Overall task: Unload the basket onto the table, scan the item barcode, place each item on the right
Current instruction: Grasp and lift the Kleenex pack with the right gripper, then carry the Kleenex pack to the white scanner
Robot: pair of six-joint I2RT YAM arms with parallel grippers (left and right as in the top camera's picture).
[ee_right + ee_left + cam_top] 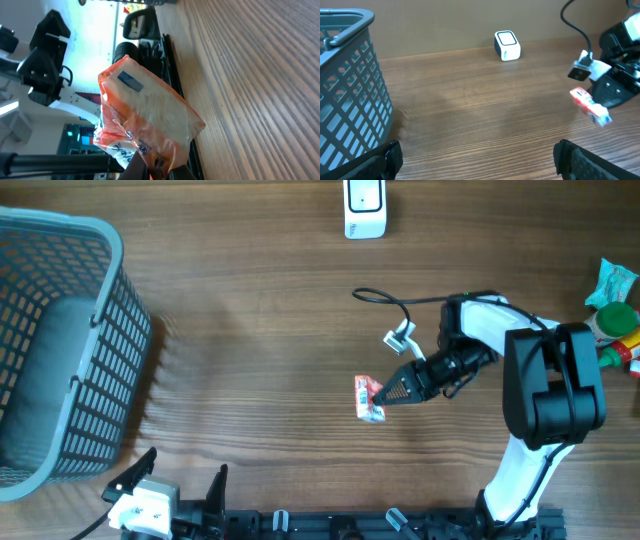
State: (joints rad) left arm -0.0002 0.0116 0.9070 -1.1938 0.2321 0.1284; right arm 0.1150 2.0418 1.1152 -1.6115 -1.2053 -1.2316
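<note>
My right gripper (pixel 385 393) is shut on the edge of a small orange and white snack packet (pixel 368 398), held just above the table's middle. In the right wrist view the packet (pixel 145 120) fills the centre, pinched at its lower edge by the fingertips (pixel 175 172). The left wrist view shows the same packet (pixel 590 105) at the right. A white barcode scanner (pixel 365 208) stands at the far edge, also visible as a white scanner (pixel 507 46) from the left wrist. My left gripper (pixel 180 480) rests open at the near left edge, with nothing between its fingers (pixel 572 160).
A grey plastic basket (pixel 60 350) stands at the left; its wall (pixel 350 85) is close to the left gripper. Green and red packaged items (pixel 615 315) lie at the right edge. A black cable (pixel 400 300) loops behind the right arm.
</note>
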